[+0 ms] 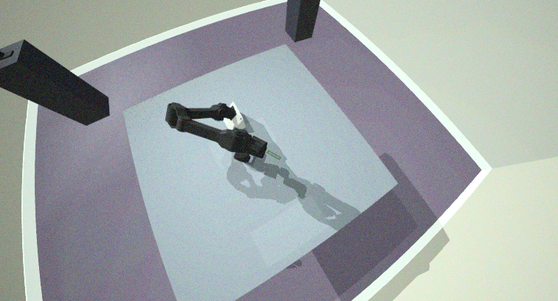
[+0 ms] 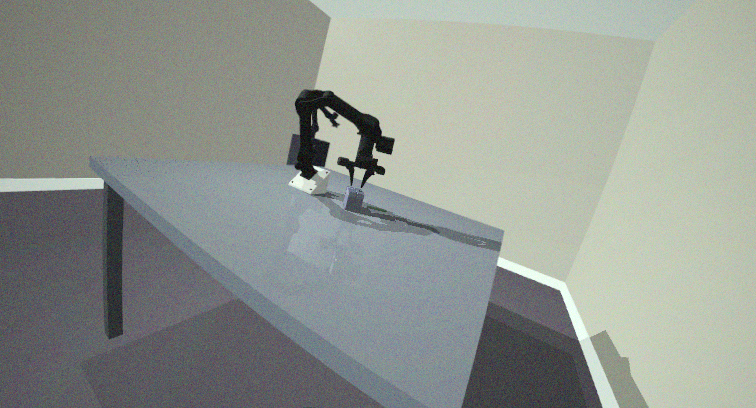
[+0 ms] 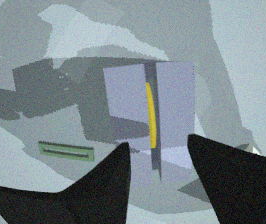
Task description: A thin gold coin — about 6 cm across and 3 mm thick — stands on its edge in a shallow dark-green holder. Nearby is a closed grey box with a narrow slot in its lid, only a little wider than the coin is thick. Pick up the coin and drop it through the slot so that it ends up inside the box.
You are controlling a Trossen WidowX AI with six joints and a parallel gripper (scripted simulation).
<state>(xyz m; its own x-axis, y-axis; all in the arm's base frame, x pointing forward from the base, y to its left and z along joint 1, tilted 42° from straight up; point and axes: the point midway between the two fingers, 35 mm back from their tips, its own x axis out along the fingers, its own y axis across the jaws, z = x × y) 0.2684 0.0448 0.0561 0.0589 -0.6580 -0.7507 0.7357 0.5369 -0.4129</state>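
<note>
- Hovering right above your grey box point(image 3: 138, 106), the gripper point(image 3: 158, 163) has fingers apart, gripping nothing.
- Gold coin point(image 3: 150, 115) sits edge-on inside the box.
- Green holder point(image 3: 67, 151) lies beside the box.

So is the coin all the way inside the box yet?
Yes. In the wrist view the coin's yellow edge shows through the box's slot, below the open fingers, which hold nothing.
</note>
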